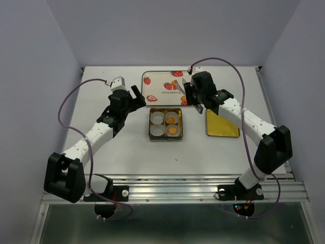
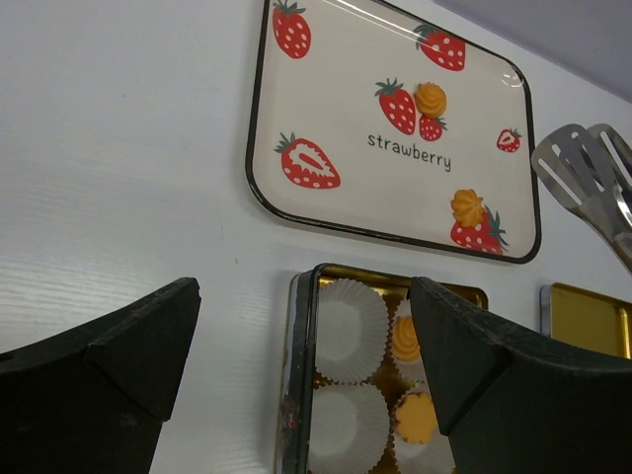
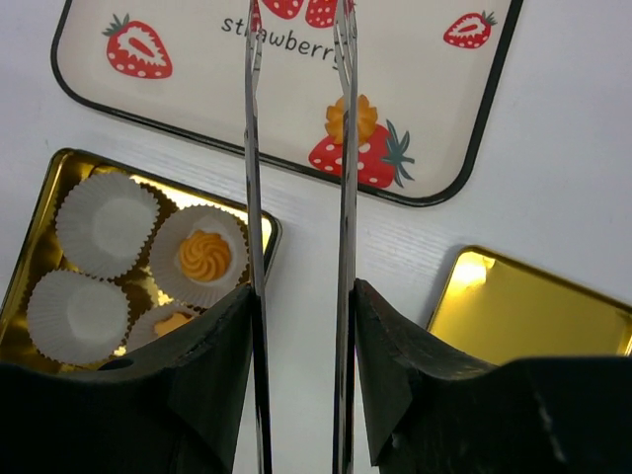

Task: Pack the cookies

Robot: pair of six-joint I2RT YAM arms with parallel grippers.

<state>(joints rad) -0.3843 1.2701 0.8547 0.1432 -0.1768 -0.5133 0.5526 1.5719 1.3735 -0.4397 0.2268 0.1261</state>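
Two orange-yellow cookies lie on the strawberry tray (image 2: 326,89): one (image 2: 431,99) by the middle strawberries, one (image 2: 466,206) near the tray's front right. Two more cookies (image 3: 203,255) (image 3: 174,321) sit in white paper cups on the right side of the gold tin (image 1: 165,138). My right gripper (image 3: 301,296) is shut on metal tongs (image 3: 346,148), whose arms stand slightly apart above the tray. My left gripper (image 2: 306,375) is open and empty, hovering by the tray's front-left corner.
Two empty paper cups (image 2: 351,329) (image 2: 346,425) fill the tin's left side. The gold lid (image 1: 222,123) lies right of the tin. White walls enclose the table at the back and sides.
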